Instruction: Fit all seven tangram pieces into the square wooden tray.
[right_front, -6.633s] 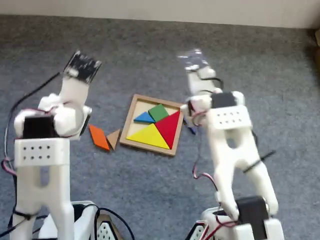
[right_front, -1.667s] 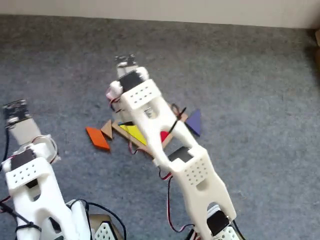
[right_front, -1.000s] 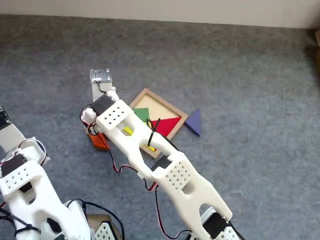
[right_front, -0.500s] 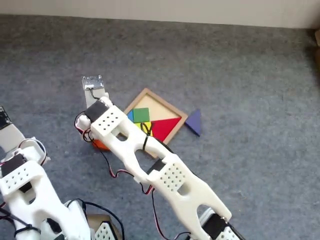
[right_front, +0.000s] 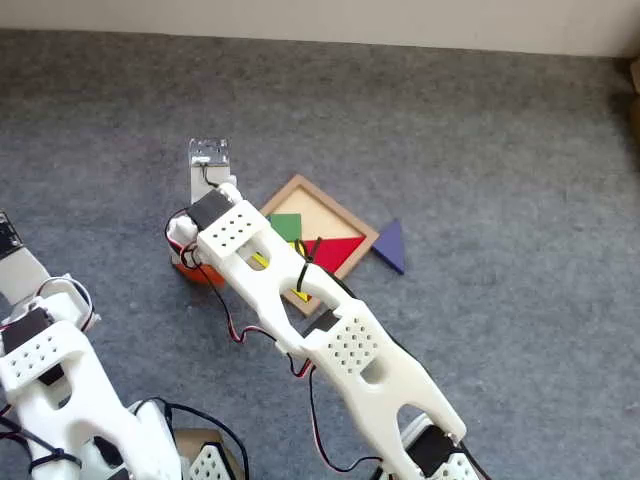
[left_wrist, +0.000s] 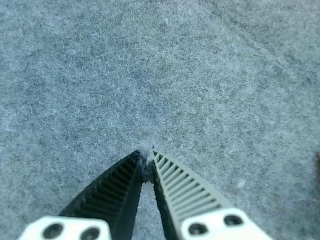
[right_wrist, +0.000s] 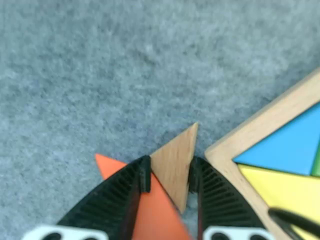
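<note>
The square wooden tray (right_front: 366, 239) lies mid-carpet with a green square (right_front: 285, 225), a red triangle (right_front: 336, 250), a blue piece (right_wrist: 285, 147) and a yellow triangle (right_wrist: 280, 190) in it. A purple triangle (right_front: 391, 245) rests on the carpet just off the tray's right corner. My right arm (right_front: 270, 280) stretches across the tray to its left side. There my right gripper (right_wrist: 168, 173) is shut on a tan wooden triangle (right_wrist: 176, 152), beside the tray's rim (right_wrist: 260, 125) and partly over an orange parallelogram (right_wrist: 155, 212). My left gripper (left_wrist: 145, 156) is shut, with nothing in it, above bare carpet.
My left arm (right_front: 50, 355) stands folded back at the lower left of the high view. Grey carpet stretches open to the right of the purple triangle and beyond the tray, up to a pale wall (right_front: 400, 20).
My right arm swung from the tray's right side across to its left, dipped over the loose pieces, then shifted slightly back toward the tray. The purple triangle now lies uncovered. My left arm pulled back.
</note>
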